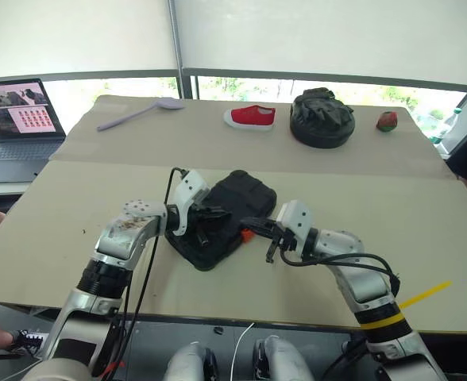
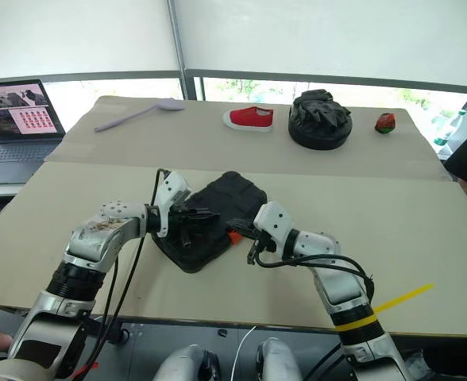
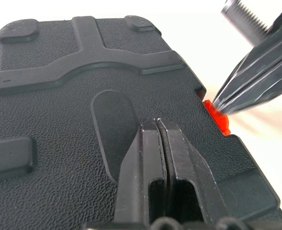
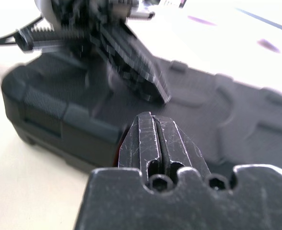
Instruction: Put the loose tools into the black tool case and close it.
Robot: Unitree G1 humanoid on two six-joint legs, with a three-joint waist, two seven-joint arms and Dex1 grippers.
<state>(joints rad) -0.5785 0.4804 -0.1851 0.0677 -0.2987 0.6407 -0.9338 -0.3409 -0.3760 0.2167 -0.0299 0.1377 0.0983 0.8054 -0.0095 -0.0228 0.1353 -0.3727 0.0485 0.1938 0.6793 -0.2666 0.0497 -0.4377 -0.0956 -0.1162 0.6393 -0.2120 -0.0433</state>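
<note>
The black tool case lies closed on the beige table, lid up, with its orange latch on the side facing my right arm. My left gripper is shut and its tips rest on the lid, just beside the oval recess. My right gripper is shut too, with its tips right at the orange latch. The right wrist view looks over the shut right gripper at the case's front edge. The loose tools are out of view.
At the table's far side lie a lilac spoon, a red shoe, a round black bag and a small red-and-green object. A laptop stands at the left. A yellow strip crosses the near right edge.
</note>
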